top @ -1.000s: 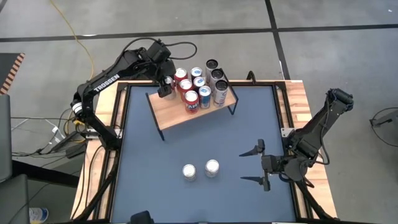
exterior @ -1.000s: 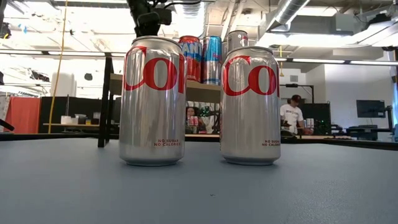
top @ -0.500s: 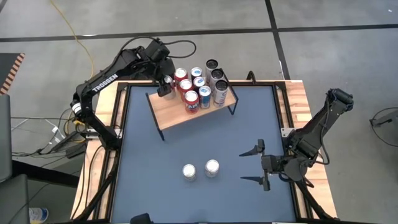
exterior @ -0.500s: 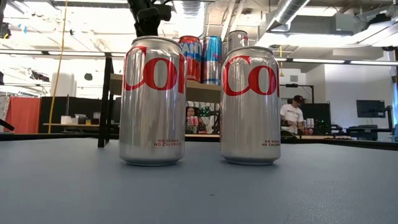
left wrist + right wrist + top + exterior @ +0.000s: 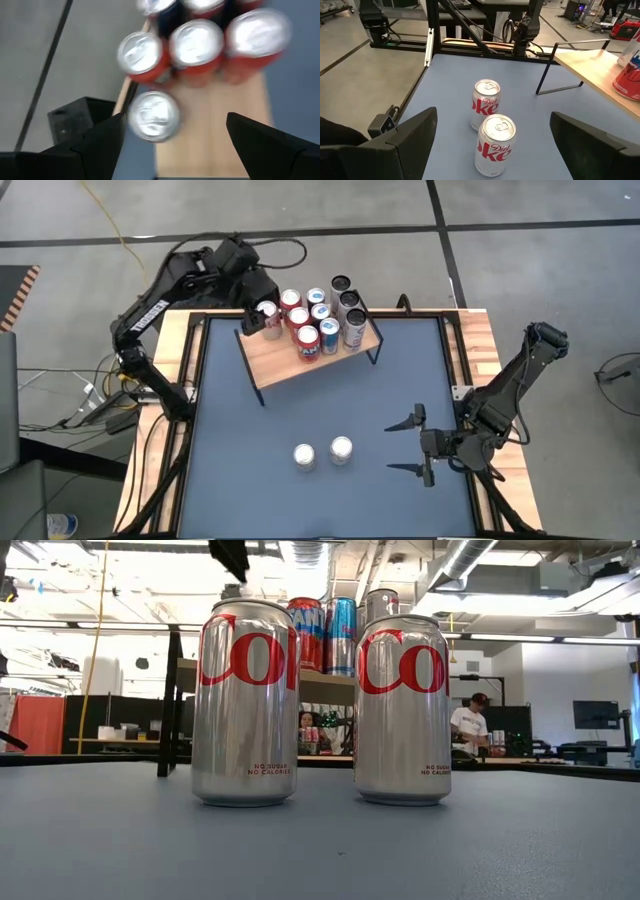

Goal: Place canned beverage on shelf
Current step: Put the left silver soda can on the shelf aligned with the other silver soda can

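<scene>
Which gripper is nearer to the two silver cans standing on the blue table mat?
The right gripper. It waits just to the side of the two silver cans, jaws open toward them. The left gripper is far off, above the shelf at the table's far edge.

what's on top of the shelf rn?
Nine upright cans clustered at the right end of the shelf, one more at its far-left corner just ahead of the open left gripper. Near-left part is bare board. Labels mostly hidden from above.
</scene>
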